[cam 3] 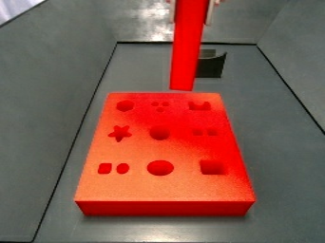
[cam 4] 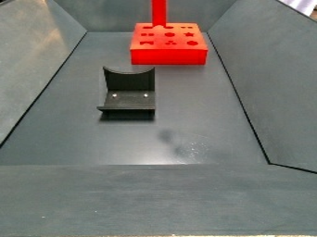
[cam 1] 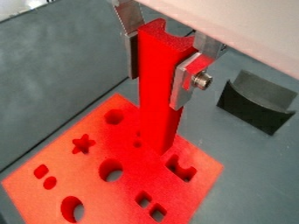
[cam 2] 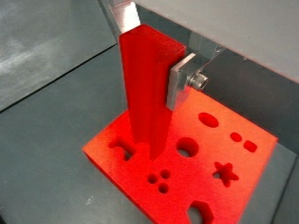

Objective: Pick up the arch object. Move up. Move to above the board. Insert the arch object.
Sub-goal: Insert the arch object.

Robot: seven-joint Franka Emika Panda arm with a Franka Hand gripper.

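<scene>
Lying flat on the grey worktop (cam 4: 173,139), the board (cam 3: 178,185) shows nine shaped holes. The arch object (cam 1: 156,87) stands upright over it near the arch-shaped hole, clamped near the top between the gripper (cam 1: 162,52) fingers.

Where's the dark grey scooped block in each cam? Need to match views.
Wrist view: dark grey block sits on the floor beyond the claw, which grips the arch object.
Wrist view: not in it.
Side view: block peeks out behind the arch object, past the board's far edge.
Side view: block in the foreground, nearer than the board.
Shared landmark: the board, in all four.
</scene>
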